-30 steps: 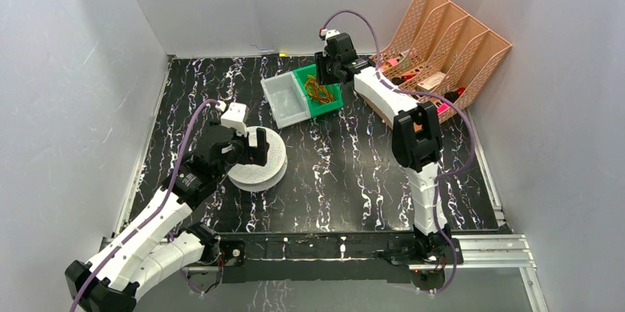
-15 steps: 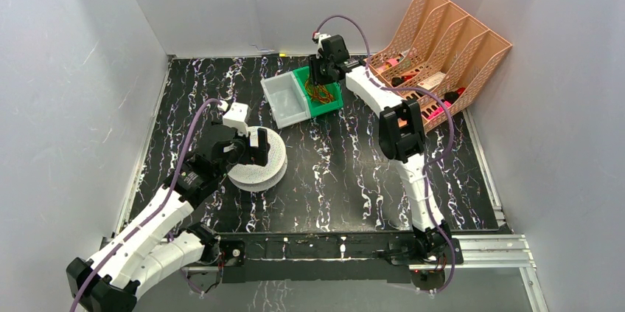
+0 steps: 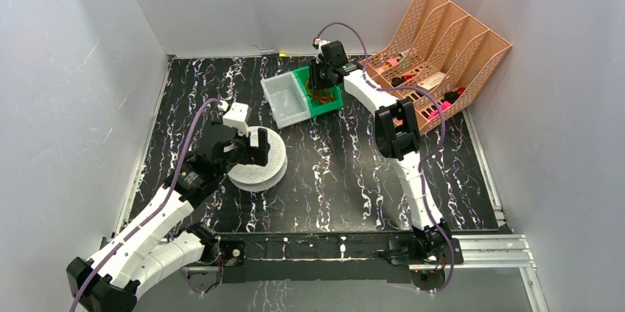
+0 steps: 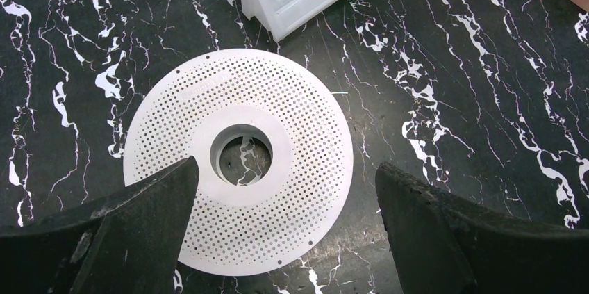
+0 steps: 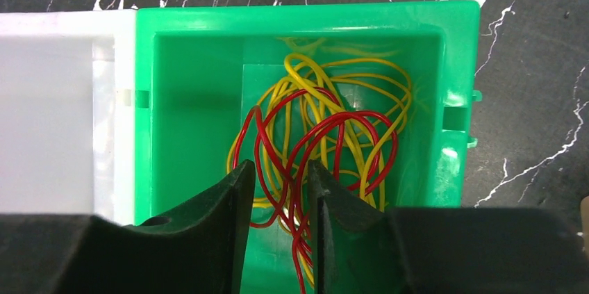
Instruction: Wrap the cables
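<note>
Red wire (image 5: 351,115) lies loose in green bin (image 5: 305,10), tangled with yellow wire (image 5: 300,63), at far side of desk (image 4: 451,85). White bin (image 5: 48,99) touches green bin's left wall. Right claw (image 5: 281,197) is low over the tangle with a narrow gap. Red and yellow strands run between its fingers (image 5: 229,224), and no pinch is visible. Left claw (image 4: 286,176) is spread wide above white perforated disc (image 4: 305,120), holding nothing. Disc lies flat on desk, near white bin, not touching it, well apart from the wire.
</note>
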